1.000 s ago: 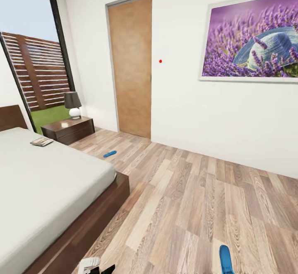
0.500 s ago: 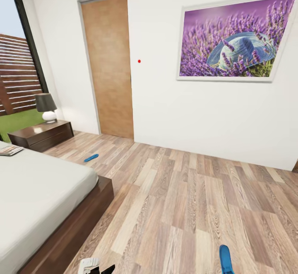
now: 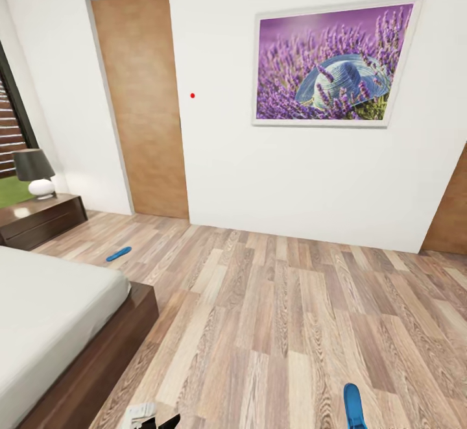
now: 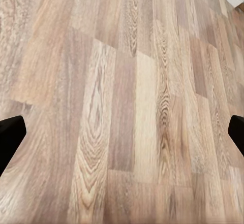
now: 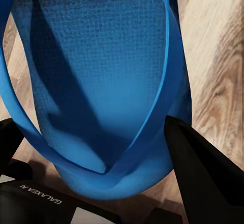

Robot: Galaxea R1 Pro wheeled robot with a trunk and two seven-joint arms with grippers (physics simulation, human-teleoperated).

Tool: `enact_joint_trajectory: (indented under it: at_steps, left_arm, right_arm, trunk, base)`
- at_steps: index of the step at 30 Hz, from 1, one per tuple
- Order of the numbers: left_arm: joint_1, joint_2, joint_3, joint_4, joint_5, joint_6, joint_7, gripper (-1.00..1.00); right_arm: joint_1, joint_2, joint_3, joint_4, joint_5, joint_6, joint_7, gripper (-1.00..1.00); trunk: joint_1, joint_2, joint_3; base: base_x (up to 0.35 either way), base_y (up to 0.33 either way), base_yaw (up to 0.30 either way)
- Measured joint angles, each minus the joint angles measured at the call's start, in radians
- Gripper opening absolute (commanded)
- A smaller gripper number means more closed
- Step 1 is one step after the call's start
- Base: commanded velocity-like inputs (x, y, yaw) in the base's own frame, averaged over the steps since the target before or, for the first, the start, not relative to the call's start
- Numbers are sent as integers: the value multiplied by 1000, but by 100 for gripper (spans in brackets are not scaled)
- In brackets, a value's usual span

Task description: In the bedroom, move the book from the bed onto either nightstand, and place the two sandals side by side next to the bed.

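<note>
Now the view has swung right since 1 second ago: the bed [image 3: 45, 312] has slid toward the edge, the book on it has left the picture, and the lavender picture [image 3: 331, 65] sits near centre, so the robot seems to be turning while carrying 1 sandal [image 5: 101, 82]. That sandal lies clamped between the right gripper [image 5: 101, 183] jaws, its woven bright-blue sole and smooth straps arching out beyond the fingertips. The other sandal [image 3: 119, 254] rests flat on the wood-plank floor [image 3: 279, 325], well apart, between bed and nightstand [image 3: 39, 221]. The left gripper [image 4: 122, 132] jaws stand wide with bare planks between them.
</note>
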Motion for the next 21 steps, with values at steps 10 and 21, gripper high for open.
enact_joint_trajectory:
  at_steps: [10,21]
  left_arm:
    - [0,0,0,0,1,0,0,100]
    - [0,0,0,0,2,0,0,100]
  right_arm:
    - [0,0,0,1,0,-1,-1,-100]
    - [0,0,0,1,0,-1,-2,-100]
  trunk:
    - [0,0,-8]
    - [0,0,-26]
  base:
    - [0,0,-6]
    - [0,0,0]
